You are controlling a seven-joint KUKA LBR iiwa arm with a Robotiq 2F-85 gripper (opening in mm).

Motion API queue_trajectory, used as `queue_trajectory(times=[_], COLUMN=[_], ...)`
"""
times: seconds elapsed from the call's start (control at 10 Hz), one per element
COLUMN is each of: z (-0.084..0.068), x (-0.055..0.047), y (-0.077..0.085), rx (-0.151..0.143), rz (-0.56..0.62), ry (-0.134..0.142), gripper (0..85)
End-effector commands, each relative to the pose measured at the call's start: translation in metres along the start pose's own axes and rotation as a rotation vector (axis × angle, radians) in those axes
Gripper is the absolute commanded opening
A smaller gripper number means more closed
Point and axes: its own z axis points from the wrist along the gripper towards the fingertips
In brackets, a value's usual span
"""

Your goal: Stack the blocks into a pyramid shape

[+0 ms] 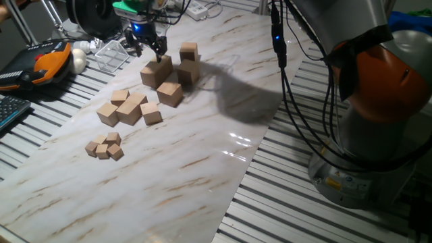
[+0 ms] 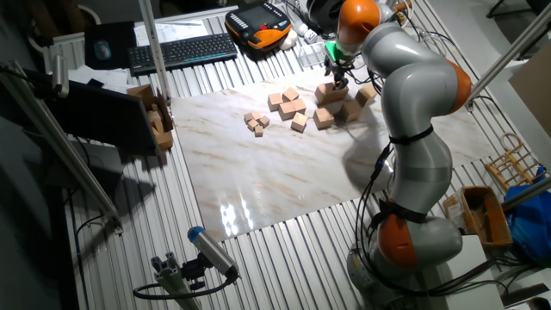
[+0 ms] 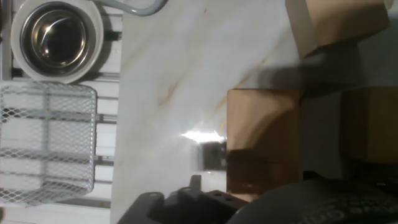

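Several large plain tan blocks sit close together at the far end of the marble board. One block (image 1: 156,73) lies directly under my gripper (image 1: 150,48). Another block (image 1: 188,70) has a block (image 1: 188,50) right behind or on it; I cannot tell which. One more block (image 1: 170,93) lies in front. My gripper's fingers are spread, empty, just above the near block's top. In the hand view that block (image 3: 261,130) fills the middle, with two others (image 3: 336,25) (image 3: 370,124) beside it. The other fixed view shows the gripper (image 2: 337,76) over the cluster (image 2: 330,93).
Medium wooden cubes (image 1: 127,108) and tiny cubes (image 1: 104,146) lie nearer on the board. A wire basket (image 3: 46,143) and a round metal bowl (image 3: 59,37) stand just off the board's edge. A pendant (image 1: 47,61) and a keyboard (image 2: 181,52) lie beyond.
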Motion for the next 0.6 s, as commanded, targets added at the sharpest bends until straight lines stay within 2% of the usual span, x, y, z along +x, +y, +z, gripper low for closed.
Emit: queue_trajectory(times=[0.0, 0.5], z=[0.001, 0.019], x=[-0.002, -0.012], y=[0.000, -0.004], rx=[0.004, 0.020], rz=[-0.002, 0.007], ry=[0.003, 0.037], gripper=[85.0, 85.0])
